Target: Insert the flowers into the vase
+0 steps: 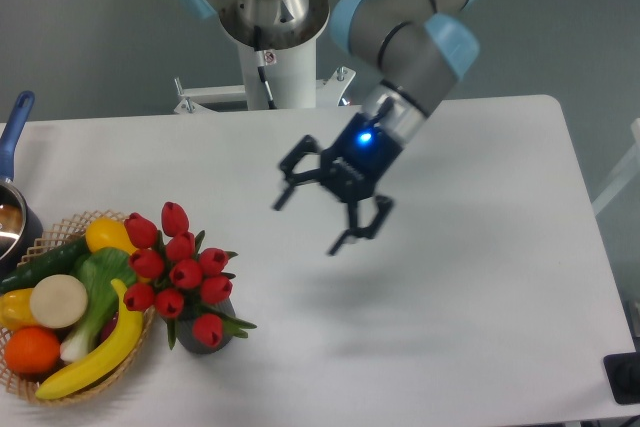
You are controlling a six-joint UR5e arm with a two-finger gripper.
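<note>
I am holding my gripper in the air over the middle of the white table, with its two fingers spread wide apart and nothing between them. The fingers are pointing down and toward the left, and a blue light is glowing on the wrist just behind them. My arm is reaching in from the far side, where its white base is standing at the far edge of the table.

The flowers are sitting in the vase, near the left front part of the table and well apart from my gripper. The red tulip heads are bunching up above the mouth and spreading wider than the vase, so they are hiding most of it; I am seeing only a bit of dark grey wall below the lowest bloom, with green leaves poking out to the right.

Just to the left of the vase, touching or nearly touching it, a woven wicker basket is holding a banana, an orange, a yellow fruit, a cucumber and a green leafy vegetable with a white stalk. At the far left edge, a metal pot with a blue handle is showing only partly.
</note>
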